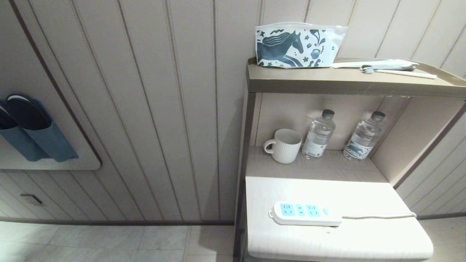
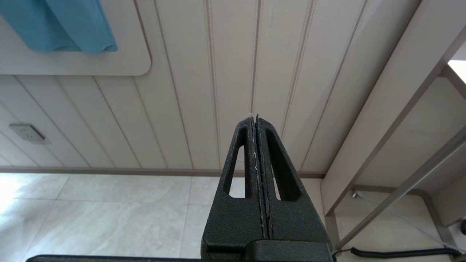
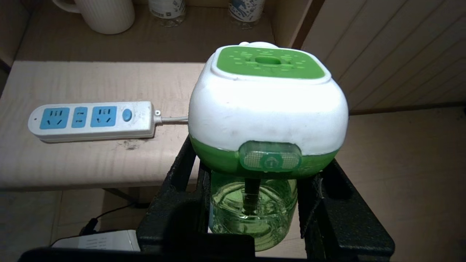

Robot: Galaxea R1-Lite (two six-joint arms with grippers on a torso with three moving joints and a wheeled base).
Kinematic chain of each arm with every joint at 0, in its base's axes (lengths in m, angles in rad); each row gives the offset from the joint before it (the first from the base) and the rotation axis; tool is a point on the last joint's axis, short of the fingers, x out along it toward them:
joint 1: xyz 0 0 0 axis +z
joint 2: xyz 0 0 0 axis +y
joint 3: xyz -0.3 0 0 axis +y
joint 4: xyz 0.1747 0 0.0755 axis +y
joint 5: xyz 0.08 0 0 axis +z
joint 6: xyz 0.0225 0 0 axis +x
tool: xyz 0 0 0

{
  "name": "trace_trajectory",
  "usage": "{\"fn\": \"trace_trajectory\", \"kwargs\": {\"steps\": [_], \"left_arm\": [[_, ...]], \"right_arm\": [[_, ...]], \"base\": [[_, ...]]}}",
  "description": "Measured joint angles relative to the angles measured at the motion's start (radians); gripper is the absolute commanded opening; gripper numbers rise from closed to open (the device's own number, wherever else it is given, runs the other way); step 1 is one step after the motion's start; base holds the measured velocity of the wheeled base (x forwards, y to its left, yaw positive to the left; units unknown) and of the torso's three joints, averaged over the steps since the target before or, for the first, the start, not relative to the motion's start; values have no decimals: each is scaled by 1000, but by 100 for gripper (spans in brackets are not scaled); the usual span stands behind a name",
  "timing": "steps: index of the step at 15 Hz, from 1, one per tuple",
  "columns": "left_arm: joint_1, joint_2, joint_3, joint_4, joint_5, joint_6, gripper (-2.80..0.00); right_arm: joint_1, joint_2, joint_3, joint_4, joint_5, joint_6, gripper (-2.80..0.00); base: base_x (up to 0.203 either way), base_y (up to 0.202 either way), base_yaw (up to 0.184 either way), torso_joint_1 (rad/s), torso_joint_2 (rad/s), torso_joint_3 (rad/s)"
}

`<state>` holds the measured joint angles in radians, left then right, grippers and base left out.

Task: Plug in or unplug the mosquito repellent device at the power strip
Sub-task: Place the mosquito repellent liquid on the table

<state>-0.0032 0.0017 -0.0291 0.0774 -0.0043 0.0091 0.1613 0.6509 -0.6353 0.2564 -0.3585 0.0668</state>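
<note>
Right wrist view: the black right gripper [image 3: 255, 203] clamps the white-and-green plastic mosquito repellent device [image 3: 267, 109] (left gripper [image 2: 256, 123] closed, empty) off the long white power strip [image 3: 91, 120].

The mosquito repellent device [image 3: 268, 109] — white head, green top, translucent green bottle — sits upright, unplugged, at about four o'clock from the power strip [image 1: 305, 213], which lies flat with empty blue sockets.

No legible text; water bottles' [image 1: 318, 136] labels unreadable.
</note>
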Motion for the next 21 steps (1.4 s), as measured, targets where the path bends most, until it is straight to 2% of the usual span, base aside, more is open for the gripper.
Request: {"fn": "trace_trajectory", "kwargs": {"steps": [2,3,4,5,21], "left_arm": [[0,0,0,0,0,0,-280],[0,0,0,0,0,0,-280],[0,0,0,0,0,0,-280],[0,0,0,0,0,0,-280],[0,0,0,0,0,0,-280]], "right_arm": [[-135,-6,-1,0,195,-16,-280],[-177,-14,0,0,291,-21,-280],[-207,-22,6,-3,354,-30,-280],[-227,-31,12,-10,373,-49,-280],[-269,-72,56,-51,381,-76,-280]], "base": [[0,0,0,0,0,0],[0,0,0,0,0,0],[0,0,0,0,0,0],[0,0,0,0,0,0],[0,0,0,-14,33,18]]}}
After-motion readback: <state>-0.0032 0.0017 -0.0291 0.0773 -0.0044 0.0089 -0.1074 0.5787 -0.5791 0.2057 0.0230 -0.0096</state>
